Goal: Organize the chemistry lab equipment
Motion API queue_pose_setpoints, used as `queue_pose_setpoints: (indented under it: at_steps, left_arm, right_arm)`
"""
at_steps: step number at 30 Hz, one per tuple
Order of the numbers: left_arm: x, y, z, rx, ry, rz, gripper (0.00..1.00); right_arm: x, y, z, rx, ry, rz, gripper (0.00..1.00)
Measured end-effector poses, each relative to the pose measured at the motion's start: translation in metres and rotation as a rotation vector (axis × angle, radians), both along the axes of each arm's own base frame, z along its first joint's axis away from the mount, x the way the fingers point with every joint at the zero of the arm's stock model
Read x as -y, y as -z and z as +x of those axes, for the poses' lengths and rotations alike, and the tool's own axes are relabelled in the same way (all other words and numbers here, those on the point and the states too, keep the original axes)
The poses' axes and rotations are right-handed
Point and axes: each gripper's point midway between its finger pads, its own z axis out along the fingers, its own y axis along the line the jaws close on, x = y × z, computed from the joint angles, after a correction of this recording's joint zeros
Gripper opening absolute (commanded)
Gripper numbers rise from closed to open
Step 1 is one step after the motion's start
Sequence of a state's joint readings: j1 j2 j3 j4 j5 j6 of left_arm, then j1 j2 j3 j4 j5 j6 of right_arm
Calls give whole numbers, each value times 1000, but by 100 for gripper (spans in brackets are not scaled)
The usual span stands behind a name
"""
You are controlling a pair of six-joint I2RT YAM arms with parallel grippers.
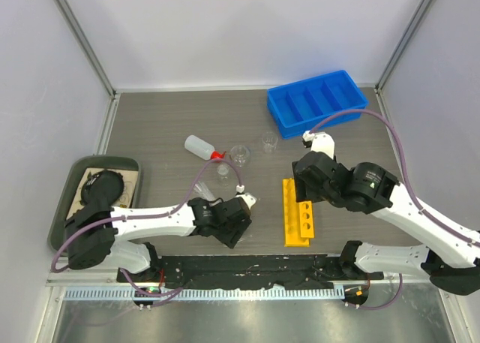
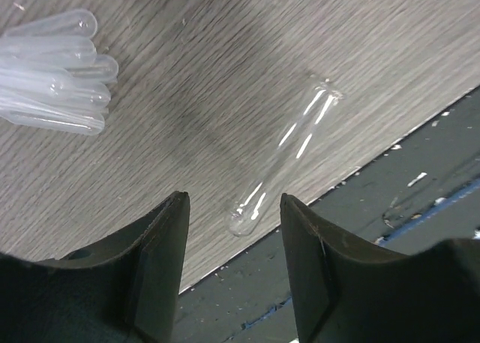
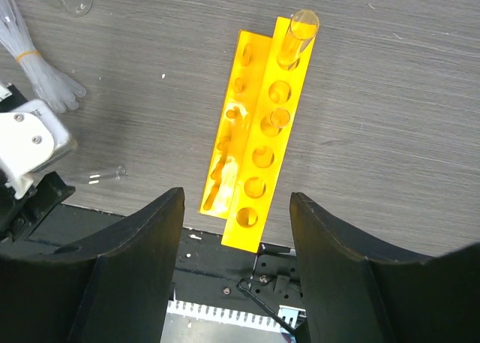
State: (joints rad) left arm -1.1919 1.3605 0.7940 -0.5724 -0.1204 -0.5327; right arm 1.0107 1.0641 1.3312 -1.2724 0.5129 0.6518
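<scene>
A thin clear glass tube (image 2: 289, 157) lies flat near the table's front edge. My left gripper (image 2: 232, 202) hovers open just above the tube's rounded end, touching nothing. A bundle of clear pipettes (image 2: 56, 73) lies to its left. The yellow holed rack (image 3: 262, 125) lies on the table with one clear tube (image 3: 296, 31) standing in its far hole. My right gripper (image 3: 236, 200) hangs open over the rack's near end, holding nothing. In the top view, the left gripper (image 1: 241, 212) is left of the rack (image 1: 295, 212) and the right gripper (image 1: 304, 184) is above it.
The blue compartmented bin (image 1: 319, 99) stands at the back right. A white squeeze bottle (image 1: 199, 145) with a red nozzle lies mid-table, beside small glass beakers (image 1: 240, 154) (image 1: 268, 142) and a flask (image 1: 223, 172). A dark green tray (image 1: 94, 197) sits at the left edge.
</scene>
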Motion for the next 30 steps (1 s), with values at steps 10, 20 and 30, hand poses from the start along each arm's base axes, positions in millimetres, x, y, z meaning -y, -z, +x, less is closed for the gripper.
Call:
queue_pose_setpoints:
  at_steps: [10, 20, 30]
  left_arm:
    - [1, 25, 3, 26, -39, 25, 55]
    - [4, 30, -1, 41, -21, 34, 50]
    - [6, 32, 2, 73, -21, 39, 38]
  right_arm:
    - [3, 11, -7, -17, -18, 12, 64]
    - [5, 11, -9, -10, -18, 29, 64]
    - [4, 16, -10, -18, -18, 25, 64]
